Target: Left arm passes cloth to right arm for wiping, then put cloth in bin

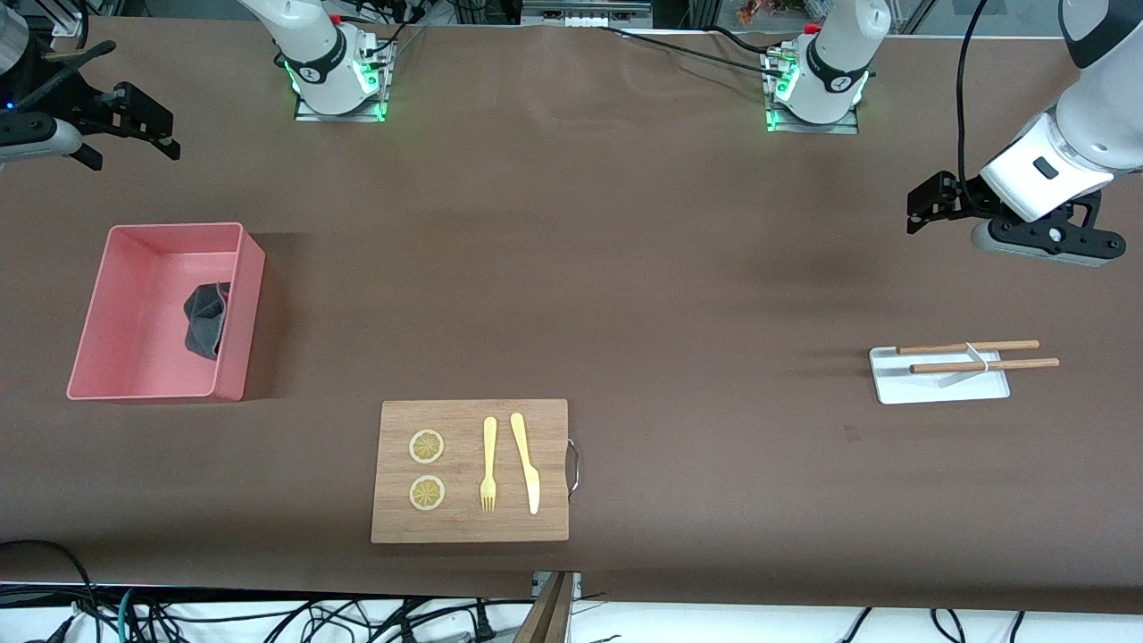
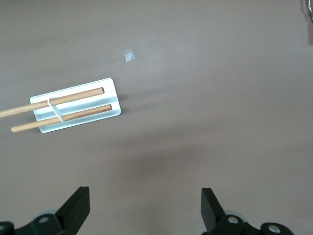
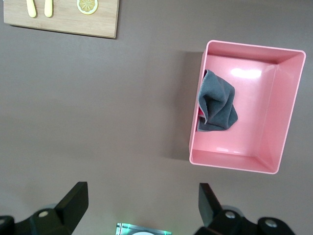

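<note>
The cloth [image 1: 207, 319] lies crumpled, dark grey face up, inside the salmon-pink bin [image 1: 134, 259], against the wall toward the table's middle. It also shows in the right wrist view [image 3: 217, 103], with a sliver of magenta at its edge, in the bin [image 3: 259, 112]. My right gripper [image 1: 134, 152] is open and empty, up in the air over the table's edge at the right arm's end; its own view [image 3: 142, 205] shows bare table between the fingers. My left gripper [image 1: 915, 210] is open and empty, held high at the left arm's end, with bare table in its own view [image 2: 145, 208].
A wooden cutting board [image 1: 469, 527] with two lemon slices, a fork and a knife lies near the front edge. A white tray [image 1: 938, 386] with two chopsticks [image 1: 973, 346] lies toward the left arm's end, and shows in the left wrist view [image 2: 113, 98].
</note>
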Motion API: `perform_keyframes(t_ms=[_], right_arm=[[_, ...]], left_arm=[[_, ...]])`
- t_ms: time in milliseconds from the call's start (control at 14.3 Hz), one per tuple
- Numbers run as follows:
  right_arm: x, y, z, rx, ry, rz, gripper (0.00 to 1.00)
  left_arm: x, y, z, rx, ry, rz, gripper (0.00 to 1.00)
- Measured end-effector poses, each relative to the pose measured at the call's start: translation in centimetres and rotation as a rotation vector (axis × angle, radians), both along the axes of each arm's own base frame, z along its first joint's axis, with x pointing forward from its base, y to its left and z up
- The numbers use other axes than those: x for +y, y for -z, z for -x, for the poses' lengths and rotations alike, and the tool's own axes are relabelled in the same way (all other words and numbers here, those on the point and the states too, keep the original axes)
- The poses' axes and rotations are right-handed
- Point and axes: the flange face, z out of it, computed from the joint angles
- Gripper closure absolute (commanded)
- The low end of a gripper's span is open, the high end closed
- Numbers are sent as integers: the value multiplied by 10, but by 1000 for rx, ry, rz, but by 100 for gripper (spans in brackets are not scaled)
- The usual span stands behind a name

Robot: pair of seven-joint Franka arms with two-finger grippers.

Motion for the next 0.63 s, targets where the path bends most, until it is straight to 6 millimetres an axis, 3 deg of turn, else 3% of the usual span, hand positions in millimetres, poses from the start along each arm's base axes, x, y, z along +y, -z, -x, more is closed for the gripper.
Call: perform_keyframes(t_ms=[629], right_arm=[[11,11,-12,-12,-17,-1,0]], left_arm=[[0,0,0,0,0,0,0]])
